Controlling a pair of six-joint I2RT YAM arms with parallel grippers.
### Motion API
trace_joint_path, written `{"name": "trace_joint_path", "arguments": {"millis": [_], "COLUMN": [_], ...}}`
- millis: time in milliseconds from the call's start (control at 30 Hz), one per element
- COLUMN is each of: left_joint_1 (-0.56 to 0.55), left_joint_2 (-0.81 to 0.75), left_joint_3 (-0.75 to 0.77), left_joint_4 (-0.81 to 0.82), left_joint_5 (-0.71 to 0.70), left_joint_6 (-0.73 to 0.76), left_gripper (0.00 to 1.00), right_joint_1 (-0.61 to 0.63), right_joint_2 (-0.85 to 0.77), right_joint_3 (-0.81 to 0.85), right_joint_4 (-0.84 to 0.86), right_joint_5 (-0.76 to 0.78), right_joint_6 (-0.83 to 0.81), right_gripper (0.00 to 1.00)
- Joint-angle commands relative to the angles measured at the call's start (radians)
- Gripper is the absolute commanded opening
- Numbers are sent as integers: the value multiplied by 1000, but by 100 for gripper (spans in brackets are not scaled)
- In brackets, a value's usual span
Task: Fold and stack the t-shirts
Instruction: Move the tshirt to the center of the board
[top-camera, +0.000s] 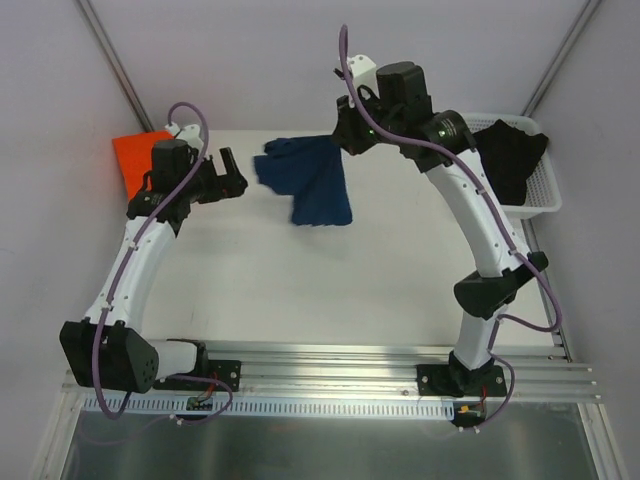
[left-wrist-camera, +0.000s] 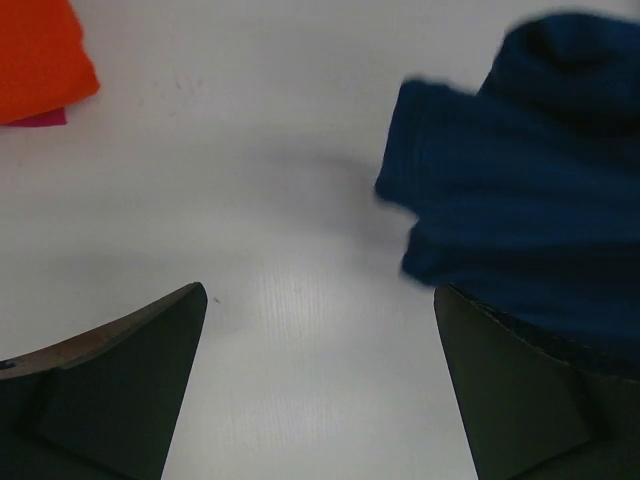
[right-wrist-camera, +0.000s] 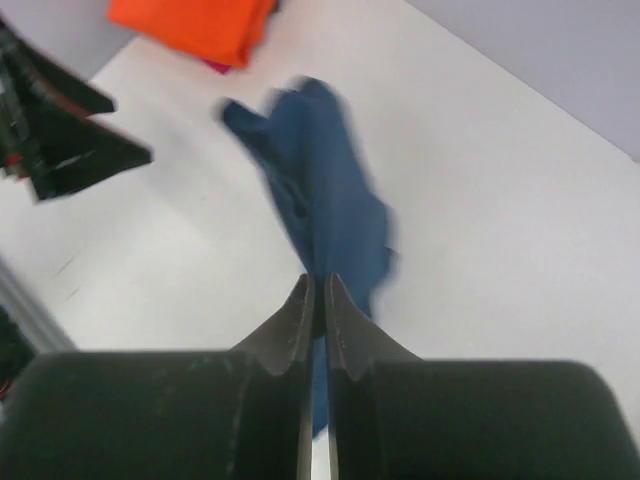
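The navy blue t-shirt (top-camera: 312, 180) hangs crumpled from my right gripper (top-camera: 345, 140), with its lower end swinging above the white table. In the right wrist view my right gripper (right-wrist-camera: 318, 282) is shut on the navy cloth (right-wrist-camera: 325, 190). Its print does not show. The orange t-shirt (top-camera: 135, 160) lies folded at the far left corner; it also shows in the left wrist view (left-wrist-camera: 40, 55) and the right wrist view (right-wrist-camera: 195, 25). My left gripper (top-camera: 232, 172) is open and empty, just left of the navy shirt (left-wrist-camera: 530, 170), above bare table.
A white basket (top-camera: 535, 200) with dark clothes (top-camera: 510, 155) stands at the far right edge. A bit of pink cloth (left-wrist-camera: 45, 118) peeks from under the orange shirt. Grey walls close in the back and sides.
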Motion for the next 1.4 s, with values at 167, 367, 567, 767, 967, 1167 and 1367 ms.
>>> {"name": "trace_joint_path", "arguments": {"millis": [167, 367, 567, 767, 967, 1167, 1367], "left_joint_1": [107, 129, 129, 129, 129, 148, 173], "left_joint_2": [-98, -104, -98, -80, -77, -92, -95], "left_joint_3": [-7, 16, 19, 11, 0, 4, 14], "left_joint_4": [23, 25, 28, 33, 34, 33, 33], "left_joint_5": [31, 84, 101, 127, 143, 123, 118], "left_joint_6": [-103, -129, -129, -141, -141, -121, -115], "left_gripper": [99, 99, 99, 99, 99, 99, 99], "right_joint_1": [52, -29, -31, -25, -22, 0, 67], "right_joint_2": [-149, -164, -173, -72, 113, 322, 429], "right_joint_3": [-51, -303, -290, -250, -227, -132, -115], "right_joint_4": [-15, -67, -58, -58, -80, -101, -104], "right_joint_5": [29, -8, -58, -97, -162, -150, -169], "right_joint_6": [-72, -100, -80, -45, 7, 23, 17], "right_gripper": [1, 64, 78, 77, 67, 53, 52]}}
